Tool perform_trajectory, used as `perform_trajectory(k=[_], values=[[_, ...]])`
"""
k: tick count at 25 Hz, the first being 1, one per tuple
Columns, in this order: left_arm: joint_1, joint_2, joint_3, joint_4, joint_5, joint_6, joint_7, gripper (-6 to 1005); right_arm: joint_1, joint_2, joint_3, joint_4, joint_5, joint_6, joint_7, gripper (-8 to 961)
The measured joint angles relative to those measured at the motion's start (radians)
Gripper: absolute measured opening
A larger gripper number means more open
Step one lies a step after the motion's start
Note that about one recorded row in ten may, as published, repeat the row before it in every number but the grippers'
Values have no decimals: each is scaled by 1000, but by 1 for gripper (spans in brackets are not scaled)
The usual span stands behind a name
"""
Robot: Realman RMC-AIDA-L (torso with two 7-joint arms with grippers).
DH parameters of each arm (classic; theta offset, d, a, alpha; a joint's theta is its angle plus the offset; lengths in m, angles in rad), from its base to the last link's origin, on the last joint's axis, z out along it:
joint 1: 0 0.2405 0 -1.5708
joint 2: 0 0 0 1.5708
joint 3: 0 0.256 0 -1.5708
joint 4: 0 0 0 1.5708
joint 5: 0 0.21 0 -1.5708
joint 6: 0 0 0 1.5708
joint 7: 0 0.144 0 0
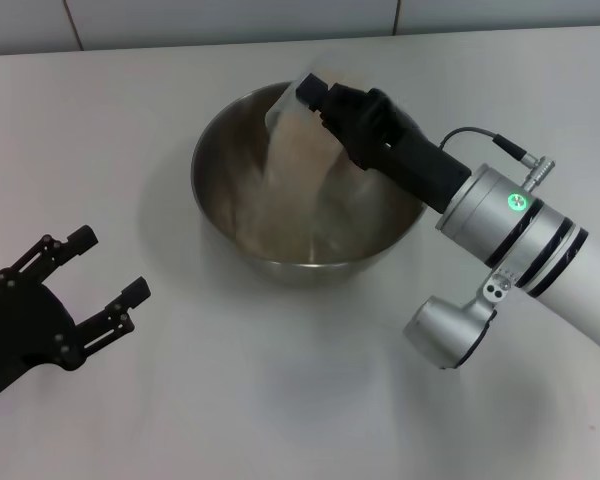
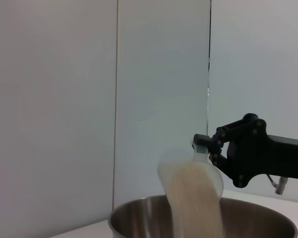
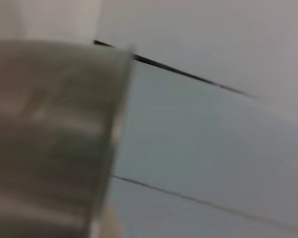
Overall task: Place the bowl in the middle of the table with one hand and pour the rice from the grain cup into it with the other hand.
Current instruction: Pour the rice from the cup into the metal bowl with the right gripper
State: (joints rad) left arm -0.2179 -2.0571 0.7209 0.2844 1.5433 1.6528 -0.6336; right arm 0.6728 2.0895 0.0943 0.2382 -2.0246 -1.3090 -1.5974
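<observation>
The right hand [image 1: 315,100], clamped on the cup [image 1: 290,115], holds it tipped over the bowl [image 1: 220,190] from about two o'clock, mouth down, rice [image 2: 196,208] streaming in. The left hand [image 1: 105,265], fingers apart, idles over the desk [image 1: 280,400] at eight o'clock.

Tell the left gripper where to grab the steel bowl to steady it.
Pinch the bowl's thin rim on its near-left arc, one finger inside, one outside, coming from the open left gripper's side. The right gripper tips the grain cup over the far rim.

Even soft light, motion-blurred rice [image 1: 285,165]
</observation>
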Motion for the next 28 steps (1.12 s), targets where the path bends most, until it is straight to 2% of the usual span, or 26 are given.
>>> perform_trajectory(k=[8,19,23,28], values=[[0,0,0,-1,0,-1,0,835,4,0,-1,1,-69,6,-298,11],[1,0,0,-1,0,-1,0,834,8,0,0,0,-94,3,-335,11],[1,0,1,-1,0,1,0,835,-1,-1,21,26,-89,-3,-247,11],[2,0,4,-1,0,3,0,834,-35,-4,122,91,-85,0,100,11]])
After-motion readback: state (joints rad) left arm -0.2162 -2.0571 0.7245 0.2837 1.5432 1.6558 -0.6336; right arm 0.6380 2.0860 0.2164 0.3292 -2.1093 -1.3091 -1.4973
